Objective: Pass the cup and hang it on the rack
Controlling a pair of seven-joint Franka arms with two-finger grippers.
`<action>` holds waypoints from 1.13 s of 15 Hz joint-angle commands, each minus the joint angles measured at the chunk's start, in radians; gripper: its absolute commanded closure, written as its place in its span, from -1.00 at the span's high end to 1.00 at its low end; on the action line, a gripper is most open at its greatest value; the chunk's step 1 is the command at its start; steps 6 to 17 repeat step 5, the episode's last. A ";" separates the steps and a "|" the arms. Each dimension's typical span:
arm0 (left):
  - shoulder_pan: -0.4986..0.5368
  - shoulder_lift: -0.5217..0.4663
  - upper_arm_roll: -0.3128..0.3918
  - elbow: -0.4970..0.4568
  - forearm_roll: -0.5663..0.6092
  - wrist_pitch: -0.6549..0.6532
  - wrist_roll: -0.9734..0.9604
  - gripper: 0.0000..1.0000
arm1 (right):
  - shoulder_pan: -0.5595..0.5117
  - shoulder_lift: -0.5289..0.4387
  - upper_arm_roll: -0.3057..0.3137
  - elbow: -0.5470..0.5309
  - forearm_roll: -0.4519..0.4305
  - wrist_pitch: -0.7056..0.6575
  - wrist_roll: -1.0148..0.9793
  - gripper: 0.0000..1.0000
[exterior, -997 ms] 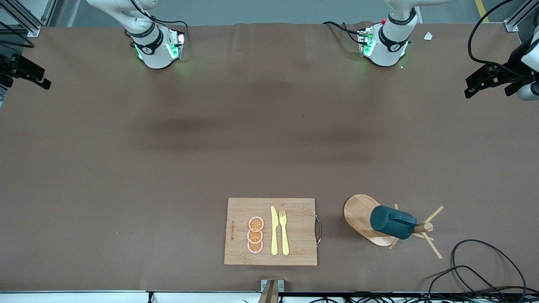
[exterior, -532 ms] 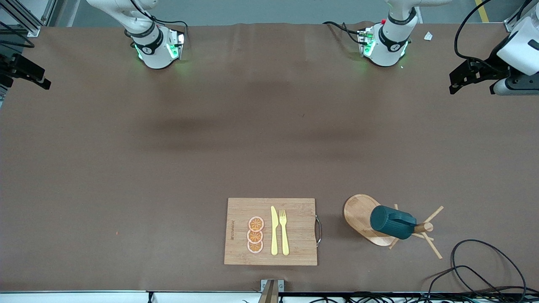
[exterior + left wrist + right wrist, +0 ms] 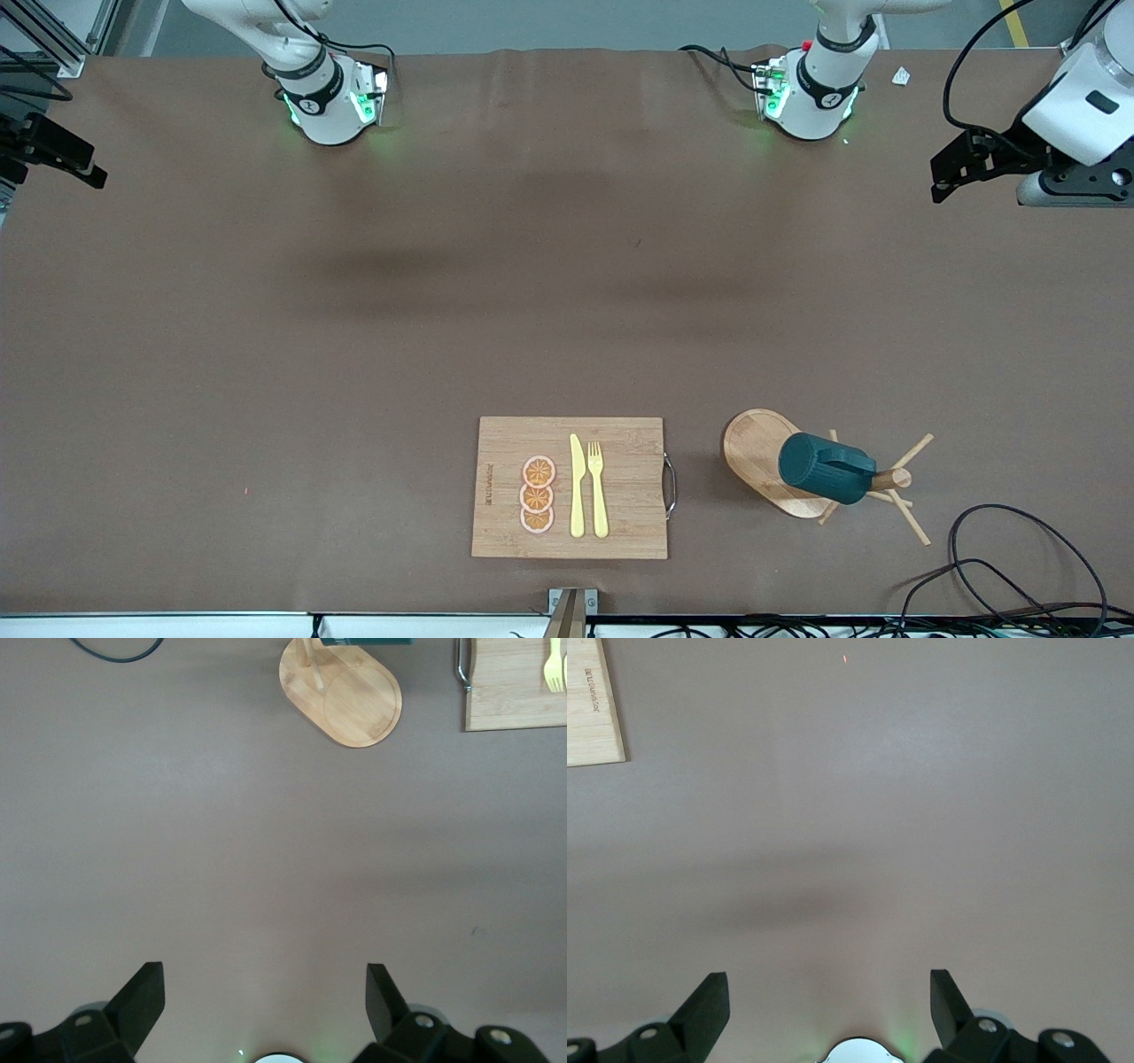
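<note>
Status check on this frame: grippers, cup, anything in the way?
Left gripper open, over bare table. Right gripper open, likewise. Cup hanging on rack. Nothing in the way.

We see a wide table (image 3: pixel 372 354) covered edge to edge in a matte brown sheet, filling nearly the whole front view. Soft, blurred shadows cross it in the upper middle of the frame. Along the top edge runs a strip of grey floor (image 3: pixel 549 22), with a yellow painted line (image 3: pixel 1010 19) at the upper right. Aluminium frame rails (image 3: pixel 49 44) stand in the upper left corner. A white ledge (image 3: pixel 159 626) lines the bottom edge, and black cables (image 3: pixel 1019 567) loop at the lower right.
</note>
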 commanded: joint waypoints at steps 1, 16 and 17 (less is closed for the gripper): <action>0.005 0.004 -0.009 0.019 -0.015 -0.002 -0.002 1.00 | -0.015 -0.001 0.011 0.000 -0.020 0.002 -0.006 1.00; 0.007 0.020 -0.009 0.040 -0.016 -0.006 -0.016 1.00 | -0.015 -0.003 0.011 0.000 -0.020 -0.001 -0.005 1.00; 0.007 0.020 -0.009 0.040 -0.016 -0.006 -0.016 1.00 | -0.015 -0.003 0.011 0.000 -0.020 -0.001 -0.005 1.00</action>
